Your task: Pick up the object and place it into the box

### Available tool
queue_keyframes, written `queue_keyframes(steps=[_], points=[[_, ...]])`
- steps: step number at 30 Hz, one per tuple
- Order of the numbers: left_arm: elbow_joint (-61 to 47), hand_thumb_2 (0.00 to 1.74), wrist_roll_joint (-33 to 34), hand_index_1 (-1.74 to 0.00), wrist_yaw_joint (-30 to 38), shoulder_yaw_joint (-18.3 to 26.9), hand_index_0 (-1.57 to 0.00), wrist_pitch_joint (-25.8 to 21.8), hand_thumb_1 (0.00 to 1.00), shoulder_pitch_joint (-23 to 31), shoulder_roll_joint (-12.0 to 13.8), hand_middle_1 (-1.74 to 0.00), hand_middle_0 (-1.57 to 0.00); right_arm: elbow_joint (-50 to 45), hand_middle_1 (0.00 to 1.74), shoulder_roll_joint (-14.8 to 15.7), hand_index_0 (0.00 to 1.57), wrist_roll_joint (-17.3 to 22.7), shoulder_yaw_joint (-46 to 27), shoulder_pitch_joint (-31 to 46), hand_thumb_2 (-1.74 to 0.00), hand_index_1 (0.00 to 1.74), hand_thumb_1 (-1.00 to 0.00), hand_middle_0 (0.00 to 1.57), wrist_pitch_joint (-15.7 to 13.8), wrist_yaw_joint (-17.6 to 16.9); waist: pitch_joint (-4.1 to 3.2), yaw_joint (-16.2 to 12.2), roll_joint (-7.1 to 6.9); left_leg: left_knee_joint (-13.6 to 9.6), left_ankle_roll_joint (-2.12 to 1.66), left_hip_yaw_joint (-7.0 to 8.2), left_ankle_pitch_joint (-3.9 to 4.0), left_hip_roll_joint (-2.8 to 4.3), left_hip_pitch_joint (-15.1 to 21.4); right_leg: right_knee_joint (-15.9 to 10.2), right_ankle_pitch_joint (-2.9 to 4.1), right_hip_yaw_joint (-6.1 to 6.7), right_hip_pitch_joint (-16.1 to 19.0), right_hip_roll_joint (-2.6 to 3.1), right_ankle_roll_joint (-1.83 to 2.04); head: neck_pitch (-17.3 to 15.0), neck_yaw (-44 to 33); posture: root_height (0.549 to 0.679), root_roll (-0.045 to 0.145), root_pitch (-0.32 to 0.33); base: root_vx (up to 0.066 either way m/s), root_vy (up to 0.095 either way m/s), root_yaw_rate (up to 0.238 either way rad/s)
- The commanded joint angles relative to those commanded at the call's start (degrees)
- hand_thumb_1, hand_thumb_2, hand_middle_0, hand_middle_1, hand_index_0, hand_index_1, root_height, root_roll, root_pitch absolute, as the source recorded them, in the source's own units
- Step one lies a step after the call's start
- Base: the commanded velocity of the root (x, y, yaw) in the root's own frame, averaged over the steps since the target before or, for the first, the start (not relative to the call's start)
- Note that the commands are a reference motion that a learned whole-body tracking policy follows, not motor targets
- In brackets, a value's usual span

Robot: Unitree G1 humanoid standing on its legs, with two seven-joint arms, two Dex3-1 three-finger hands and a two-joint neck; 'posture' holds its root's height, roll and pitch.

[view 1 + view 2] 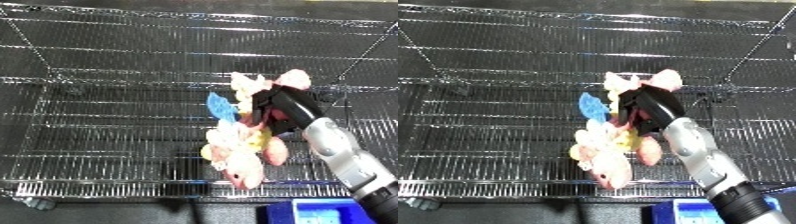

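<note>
1. One hand shows: the right hand [271, 107], black, at the end of a silver and white forearm [342, 152] that comes in from the lower right corner of both views.
2. Its fingers are curled round the upper part of a soft toy [238, 150], clamped on it.
3. The soft toy is pink, cream and pale yellow, with a blue part [592, 106] sticking out on its left side, just beside the hand.
4. Pink and cream tufts of the toy [664, 78] show above the hand; the longer body hangs below it, down toward the near edge of the view.
5. The toy is seen against a wire rack [98, 140], with flat shelves of silver wire.
6. Whether the toy's lower end touches the wire shelf or hangs just above it cannot be told.
7. A blue thing [324, 211] shows at the bottom edge, just under the forearm and outside the rack's near rim.
8. The left hand shows in neither view.
</note>
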Motion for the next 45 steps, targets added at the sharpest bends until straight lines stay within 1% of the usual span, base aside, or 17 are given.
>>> queue_keyframes(steps=[4, 7, 10, 13, 18, 23, 25, 27, 28, 29, 30, 33, 36, 38, 39, 43, 45], points=[[0.1, 1.74, 0.2, -1.74, -0.1, 1.0, -1.57, 0.4, 1.0, 0.8, -0.5, -1.74, -1.57, -5.8, 1.74, -2.5, 1.57, 0.7, -5.9, 4.7, -1.74, 1.74, -1.0, 1.57, -0.2, -1.5, -0.83, -1.7, -0.04, -0.7, 0.07, 0.62, -0.12, 0.26, 1.4, -0.6, -0.14, 0.33, 0.9, 0.04, -0.02, 0.8, 2.1, 0.631, 0.039, -0.153, 0.014, -0.009, -0.066], [-0.1, 1.74, 0.5, -1.74, -0.1, 1.8, -1.57, 0.7, 1.0, 1.6, -1.2, -1.74, -1.57, -10.5, 1.74, -3.7, 1.57, 1.2, -11.6, 9.9, -1.74, 1.74, -1.0, 1.57, -0.5, -2.8, -1.47, -3.2, 0.03, -1.2, 0.11, 1.08, -0.23, 0.38, 2.4, -1.1, -0.18, 0.54, 1.7, 0.05, -0.06, 1.3, 4.1, 0.632, 0.041, -0.16, 0.021, -0.007, -0.071], [-0.2, 1.74, 0.8, -1.74, -0.1, 2.4, -1.57, 1.0, 1.0, 2.4, -1.8, -1.74, -1.57, -15.2, 1.74, -4.1, 1.57, 1.7, -17.9, 15.9, -1.74, 1.74, -1.0, 1.57, -1.0, -4.0, -2.07, -4.5, 0.12, -1.5, 0.16, 1.48, -0.41, 0.45, 3.1, -1.6, -0.14, 0.72, 2.5, 0.08, -0.08, 1.7, 6.4, 0.634, 0.043, -0.165, 0.02, -0.007, -0.072], [-0.6, 1.74, 1.2, -1.74, -0.2, 3.1, -1.57, 1.3, 1.0, 3.0, -2.5, -1.74, -1.57, -19.8, 1.74, -3.8, 1.57, 1.8, -24.6, 22.3, -1.74, 1.74, -1.0, 1.57, -1.5, -5.2, -2.66, -5.8, 0.23, -1.7, 0.22, 1.83, -0.64, 0.52, 3.8, -2.2, -0.1, 0.87, 3.2, 0.09, -0.03, 2.1, 8.2, 0.635, 0.045, -0.17, 0.018, -0.007, -0.068], [-1.3, 1.74, 2.0, -1.74, -0.4, 3.8, -1.57, 1.8, 1.0, 3.7, -3.7, -1.74, -1.57, -25.7, 1.74, -1.2, 1.57, 1.8, -36.3, 33.5, -1.74, 1.74, -1.0, 1.57, -2.3, -7.1, -3.64, -7.8, 0.37, -1.7, 0.31, 2.62, -1.28, 0.69, 5.0, -3.1, -0.08, 1.24, 4.4, 0.23, 0.01, 2.8, 12.0, 0.637, 0.048, -0.177, 0.019, -0.003, -0.09], [-1.8, 1.74, 2.9, -1.74, -0.7, 4.2, -1.57, 2.3, 1.0, 4.2, -4.5, -1.74, -1.57, -28.0, 1.74, 2.3, 1.57, 2.0, -45.5, 42.4, -1.74, 1.74, -1.0, 1.57, -3.1, -9.4, -4.49, -10.3, 0.57, -1.4, 0.29, 3.29, -1.98, 0.94, 6.0, -3.8, -0.1, 1.67, 5.3, 0.35, 0.08, 2.4, 16.4, 0.638, 0.049, -0.183, 0.018, 0.004, -0.086], [-1.9, 1.74, 3.1, -1.74, -0.8, 4.1, -1.57, 2.5, 1.0, 4.2, -4.6, -1.74, -1.57, -28.7, 1.74, 3.5, 1.57, 2.1, -48.3, 45.2, -1.74, 1.74, -1.0, 1.57, -3.3, -10.1, -4.75, -11.0, 0.66, -1.4, 0.27, 3.51, -2.2, 1.03, 6.3, -3.9, -0.1, 1.8, 5.5, 0.38, 0.12, 2.3, 16.7, 0.639, 0.05, -0.185, 0.014, 0.006, -0.061], [-2.0, 1.74, 3.2, -1.74, -0.9, 4.0, -1.57, 2.5, 1.0, 4.2, -4.6, -1.74, -1.57, -29.1, 1.74, 4.1, 1.57, 2.1, -49.7, 46.6, -1.74, 1.74, -1.0, 1.57, -3.4, -10.4, -4.87, -11.2, 0.73, -1.3, 0.25, 3.62, -2.28, 1.08, 6.4, -4.0, -0.1, 1.87, 5.6, 0.4, 0.13, 2.3, 16.7, 0.639, 0.051, -0.186, 0.006, 0.003, -0.029], [-2.0, 1.74, 3.2, -1.74, -0.8, 4.0, -1.57, 2.5, 1.0, 4.2, -4.6, -1.74, -1.57, -29.2, 1.74, 4.3, 1.57, 2.1, -50.2, 47.0, -1.74, 1.74, -1.0, 1.57, -3.4, -10.5, -4.9, -11.3, 0.76, -1.3, 0.25, 3.67, -2.31, 1.09, 6.5, -4.1, -0.09, 1.9, 5.7, 0.41, 0.13, 2.0, 17.6, 0.639, 0.051, -0.186, 0.002, 0.0, -0.03], [-2.0, 1.74, 3.3, -1.74, -0.9, 4.0, -1.57, 2.6, 1.0, 4.3, -4.8, -1.74, -1.57, -29.1, 1.74, 4.8, 1.57, 2.2, -51.2, 48.0, -1.74, 1.74, -1.0, 1.57, -3.5, -10.8, -4.97, -11.7, 0.8, -1.2, 0.24, 3.88, -2.41, 1.16, 6.6, -4.2, -0.06, 2.09, 5.7, 0.48, 0.11, 1.0, 19.9, 0.639, 0.051, -0.186, 0.008, 0.006, -0.124], [-2.0, 1.74, 3.5, -1.74, -0.9, 4.0, -1.57, 2.7, 1.0, 4.4, -4.9, -1.74, -1.57, -29.0, 1.74, 5.6, 1.57, 2.3, -52.7, 49.6, -1.74, 1.74, -1.0, 1.57, -3.7, -11.2, -5.1, -12.4, 0.92, -1.2, 0.22, 4.18, -2.55, 1.23, 6.8, -4.3, -0.03, 2.34, 5.9, 0.55, 0.1, -0.9, 23.5, 0.64, 0.053, -0.187, 0.009, 0.01, -0.188], [-1.7, 1.74, 3.9, -1.74, -1.1, 4.1, -1.57, 3.0, 1.0, 4.9, -5.7, -1.74, -1.57, -28.3, 1.74, 8.5, 1.57, 2.6, -57.8, 55.4, -1.74, 1.74, -1.0, 1.57, -4.2, -12.4, -5.55, -15.2, 1.5, -1.1, 0.15, 5.3, -3.05, 1.47, 7.7, -4.9, 0.1, 3.19, 6.3, 0.76, 0.02, -2.7, 25.8, 0.641, 0.057, -0.189, 0.011, 0.018, -0.241], [-1.2, 1.74, 3.9, -1.74, -1.1, 4.1, -1.57, 3.2, 1.0, 5.3, -6.2, -1.74, -1.57, -28.0, 1.74, 10.3, 1.57, 2.7, -60.4, 58.9, -1.74, 1.74, -1.0, 1.57, -4.3, -12.4, -5.84, -16.9, 2.1, -0.9, 0.11, 6.07, -3.33, 1.58, 8.3, -5.2, 0.22, 3.62, 6.4, 0.85, -0.03, -4.0, 28.8, 0.642, 0.059, -0.19, 0.003, 0.017, -0.178], [-0.9, 1.74, 3.9, -1.74, -1.1, 4.0, -1.57, 3.3, 1.0, 5.4, -6.4, -1.74, -1.57, -27.7, 1.74, 11.0, 1.57, 2.9, -61.3, 60.1, -1.74, 1.74, -1.0, 1.57, -4.4, -12.5, -5.95, -17.6, 2.38, -0.9, 0.09, 6.48, -3.43, 1.64, 8.6, -5.3, 0.31, 3.86, 6.3, 0.92, -0.05, -4.3, 29.5, 0.642, 0.061, -0.189, -0.002, 0.014, -0.142], [-0.8, 1.74, 3.8, -1.74, -1.1, 3.9, -1.57, 3.3, 1.0, 5.3, -6.5, -1.74, -1.57, -27.5, 1.74, 11.4, 1.57, 3.0, -61.7, 60.7, -1.74, 1.74, -1.0, 1.57, -4.5, -12.5, -6.02, -18.1, 2.52, -0.9, 0.07, 6.7, -3.47, 1.67, 8.7, -5.4, 0.36, 4.03, 6.3, 0.98, -0.08, -5.2, 31.2, 0.642, 0.062, -0.189, -0.001, 0.018, -0.148], [-0.3, 1.74, 3.6, -1.74, -1.1, 3.6, -1.57, 3.3, 1.0, 5.2, -6.6, -1.74, -1.57, -27.1, 1.74, 12.4, 1.57, 3.4, -62.6, 62.0, -1.74, 1.74, -1.0, 1.57, -4.7, -12.5, -6.25, -19.3, 2.86, -1.0, 0.02, 7.18, -3.58, 1.7, 8.9, -5.8, 0.5, 4.46, 6.4, 1.17, -0.17, -5.3, 31.3, 0.644, 0.065, -0.187, 0.001, 0.013, -0.082], [-0.2, 1.74, 3.5, -1.74, -1.1, 3.2, -1.57, 3.4, 1.0, 5.1, -6.7, -1.74, -1.57, -26.5, 1.74, 12.8, 1.57, 3.6, -62.8, 62.4, -1.74, 1.74, -1.0, 1.57, -4.7, -12.6, -6.35, -19.8, 3.07, -0.9, 0.0, 7.38, -3.64, 1.68, 9.0, -5.9, 0.56, 4.62, 6.4, 1.23, -0.23, -7.5, 34.9, 0.644, 0.067, -0.186, -0.006, 0.013, -0.074]])
